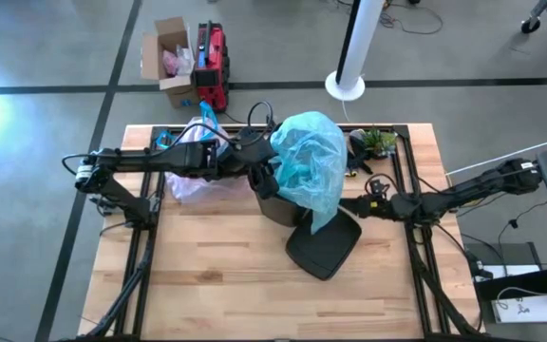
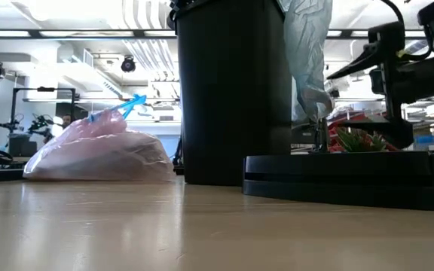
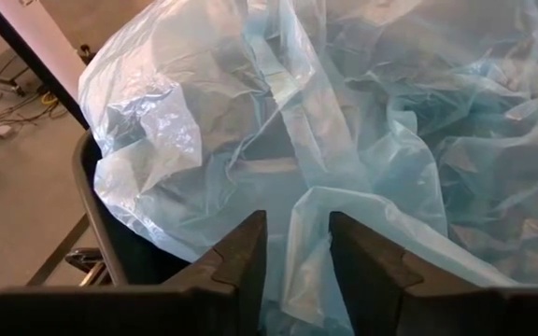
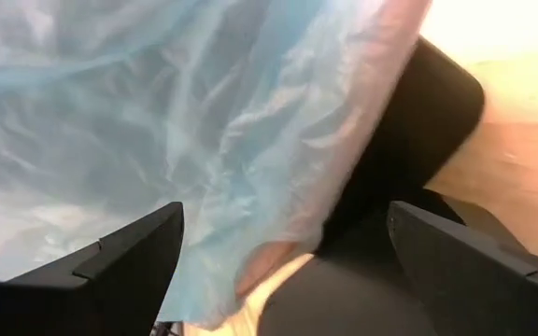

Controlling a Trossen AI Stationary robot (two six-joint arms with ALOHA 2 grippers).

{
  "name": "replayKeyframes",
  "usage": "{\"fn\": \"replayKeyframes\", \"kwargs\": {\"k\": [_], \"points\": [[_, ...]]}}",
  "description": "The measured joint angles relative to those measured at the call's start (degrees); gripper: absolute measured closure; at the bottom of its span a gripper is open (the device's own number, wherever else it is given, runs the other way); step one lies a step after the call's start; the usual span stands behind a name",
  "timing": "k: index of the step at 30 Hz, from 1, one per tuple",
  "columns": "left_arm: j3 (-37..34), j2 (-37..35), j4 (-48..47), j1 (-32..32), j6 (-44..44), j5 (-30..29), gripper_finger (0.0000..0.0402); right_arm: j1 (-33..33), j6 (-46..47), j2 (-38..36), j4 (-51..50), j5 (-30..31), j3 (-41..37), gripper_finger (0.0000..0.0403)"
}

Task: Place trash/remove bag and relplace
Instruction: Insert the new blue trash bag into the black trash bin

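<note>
Draping over the black bin (image 1: 275,204), the light blue bag (image 1: 310,166) sits at about the table's centre, its loose tail hanging toward five o'clock onto the bin lid (image 1: 323,249) lying flat on the wood. You have the left gripper (image 3: 295,252) at the bin's nine o'clock rim, fingers narrowed with a fold of blue film running between them; whether they have actually pinched it you cannot tell. The right gripper (image 4: 283,257) waits at the bin's four o'clock side, spread wide and holding nothing, the film hanging just ahead of it. So the left arm is nearer the bin's mouth, and spreading the bag will turn on the right gripper closing on the film on its own side.

The low view alone shows you the tied pink bag (image 2: 100,150) resting on the table close beside the bin (the high view half hides it under the left arm).
</note>
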Motion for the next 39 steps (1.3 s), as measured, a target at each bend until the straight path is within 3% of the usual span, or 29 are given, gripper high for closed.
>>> {"fn": "replayKeyframes", "kwargs": {"k": [7, 11, 15, 20, 25, 33, 36, 39], "points": [[0.0, 0.0, 0.07, 0.0, -0.02, 0.03, 0.03, -0.28, -0.64, 4.8, 0.83, 1.02, 4.39, 0.0041], [0.0, 0.0, 0.18, 0.02, -0.02, 0.02, 0.0295, -0.28, -4.19, 11.48, 0.86, 1.05, 8.63, 0.0041], [0.0, 0.0, 0.2, 0.02, -0.02, 0.03, 0.029, -0.28, -0.13, 19.62, 0.97, 1.59, 9.81, 0.0043], [0.02, 0.0, 0.18, 0.02, -1.31, 0.04, 0.0288, -0.28, -0.22, 27.88, 10.59, 2.46, 10.75, 0.0066], [0.02, 0.0, 0.06, 0.02, -1.57, 0.04, 0.0298, -0.28, -9.5, 30.61, 20.88, 2.36, 13.06, 0.014], [0.09, 0.0, -1.66, 0.0, -1.6, 0.11, 0.0308, 0.18, -19.78, 25.44, 19.09, -4.0, 16.31, 0.0318], [0.09, 0.0, -3.87, 0.0, -1.66, 0.17, 0.0308, 1.59, -24.1, 19.28, 12.47, -5.69, 17.95, 0.0386], [0.13, -0.03, -5.59, 0.0, -1.56, 0.13, 0.0306, 2.67, -26.08, 10.77, -6.07, -5.49, 22.33, 0.0388]]}}
